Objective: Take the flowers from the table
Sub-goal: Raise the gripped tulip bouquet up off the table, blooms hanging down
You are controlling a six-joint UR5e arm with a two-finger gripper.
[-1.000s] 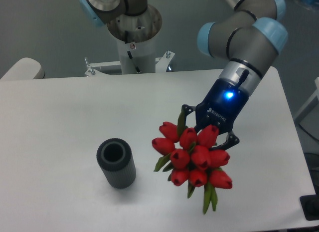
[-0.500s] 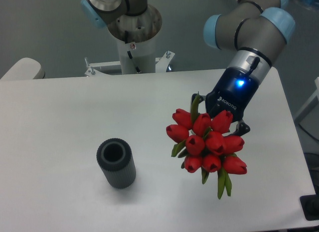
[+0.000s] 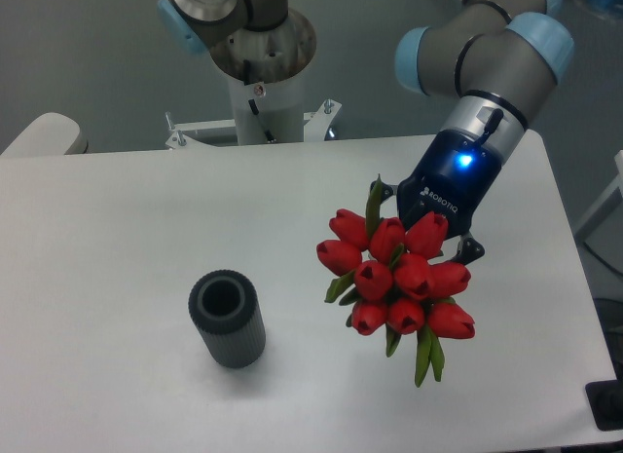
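Gripper: you see it pinching the flowers, blooms toward you.
Worktop: white; grey cylinder upright.
Room: grey wall.

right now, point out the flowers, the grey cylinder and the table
flowers [image 3: 397,278], fixed camera, on a red bloom mid-bunch
grey cylinder [image 3: 237,341], fixed camera, on its ribbed side wall
table [image 3: 117,229], fixed camera, on bare white top at left

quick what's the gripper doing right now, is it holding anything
Gripper: closed on the flowers, holding the bunch up off the table.
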